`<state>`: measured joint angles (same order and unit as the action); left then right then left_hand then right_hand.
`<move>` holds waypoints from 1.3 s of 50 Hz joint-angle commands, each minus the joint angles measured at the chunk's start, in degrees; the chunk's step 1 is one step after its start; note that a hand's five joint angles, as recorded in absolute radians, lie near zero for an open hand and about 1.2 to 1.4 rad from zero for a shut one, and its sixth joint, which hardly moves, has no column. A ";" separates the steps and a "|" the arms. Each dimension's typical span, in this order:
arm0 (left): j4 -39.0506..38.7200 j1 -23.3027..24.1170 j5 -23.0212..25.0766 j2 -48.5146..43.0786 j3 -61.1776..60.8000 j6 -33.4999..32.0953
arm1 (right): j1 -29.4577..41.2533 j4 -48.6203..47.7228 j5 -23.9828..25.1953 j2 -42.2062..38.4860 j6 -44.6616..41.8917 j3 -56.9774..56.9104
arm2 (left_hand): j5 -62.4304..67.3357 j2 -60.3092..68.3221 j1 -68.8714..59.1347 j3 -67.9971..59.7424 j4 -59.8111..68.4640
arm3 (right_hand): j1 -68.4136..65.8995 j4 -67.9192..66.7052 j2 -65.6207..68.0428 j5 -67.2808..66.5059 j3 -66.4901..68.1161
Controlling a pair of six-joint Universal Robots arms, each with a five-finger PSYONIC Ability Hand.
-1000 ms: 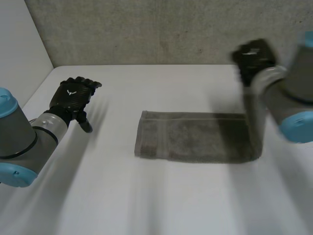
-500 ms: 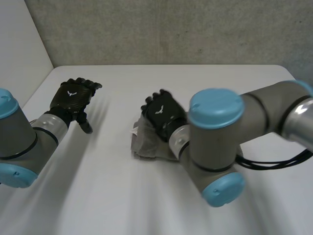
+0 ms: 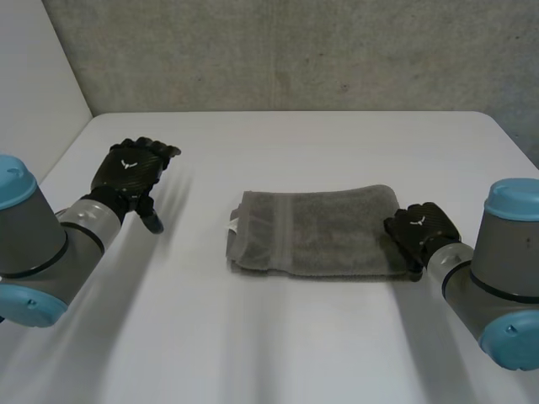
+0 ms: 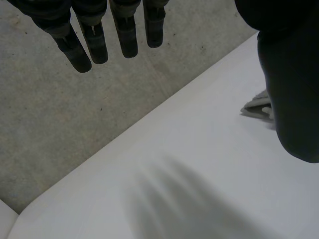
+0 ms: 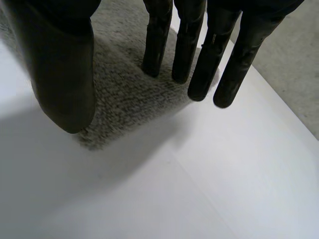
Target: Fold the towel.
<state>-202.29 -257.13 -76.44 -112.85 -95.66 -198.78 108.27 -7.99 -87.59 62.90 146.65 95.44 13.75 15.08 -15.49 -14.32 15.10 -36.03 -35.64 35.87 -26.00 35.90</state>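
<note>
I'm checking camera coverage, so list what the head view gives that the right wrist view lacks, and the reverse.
Head view: the left hand, open and apart from the towel, and the towel's whole folded length with its layered end. Right wrist view: the straight fingers of the right hand over the towel's end, with the thumb at its edge. Both: the right hand, the towel, the white table.
</note>
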 commanded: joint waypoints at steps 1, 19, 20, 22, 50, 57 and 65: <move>-0.03 0.05 -0.02 0.00 -0.14 -0.03 | -0.26 -1.06 -0.21 -1.11 -0.05 -0.69 | -11.69 -3.02 3.43 2.25 -3.03 | -10.89 -11.28 11.05 -10.92 11.02; 0.05 -0.12 -0.20 1.93 0.38 0.14 | 1.32 -0.36 0.14 -1.29 0.65 -5.25 | -11.85 -3.19 3.59 2.42 -3.20 | -43.97 -44.36 44.13 -44.00 44.10; 0.05 -0.03 -0.20 2.28 0.56 0.14 | 2.80 -0.27 0.14 -0.59 0.74 -7.09 | -11.85 -3.19 3.59 2.42 -3.20 | -43.97 -44.36 44.13 -44.00 44.10; 0.14 0.05 -0.28 2.63 0.82 0.23 | 5.26 -0.10 0.14 -0.41 0.48 -9.63 | -11.85 -3.19 3.59 2.42 -3.20 | -43.97 -44.36 44.13 -44.00 44.10; 0.14 0.58 0.07 5.45 -0.93 3.75 | 3.36 -0.51 -0.13 5.12 3.73 0.07 | -11.85 -3.19 3.59 2.42 -3.20 | 4.92 4.53 -4.76 4.89 -4.79; 0.05 0.58 0.16 5.36 -0.93 3.83 | 0.27 -4.84 1.90 6.09 3.64 7.83 | -11.69 -3.02 3.43 2.25 -3.03 | 4.75 4.36 -4.59 4.72 -4.62; 0.05 0.76 0.16 4.92 -1.02 3.75 | -3.42 -8.18 4.53 5.13 3.55 9.95 | -11.69 -3.02 3.43 2.25 -3.03 | -3.80 -4.20 3.97 -3.83 3.93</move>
<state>-202.24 -256.47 -76.29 -107.57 -96.67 -194.99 106.53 -14.52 -84.71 69.06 150.26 105.10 13.71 15.08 -15.49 -14.32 15.09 -34.55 -34.40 34.36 -24.50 34.45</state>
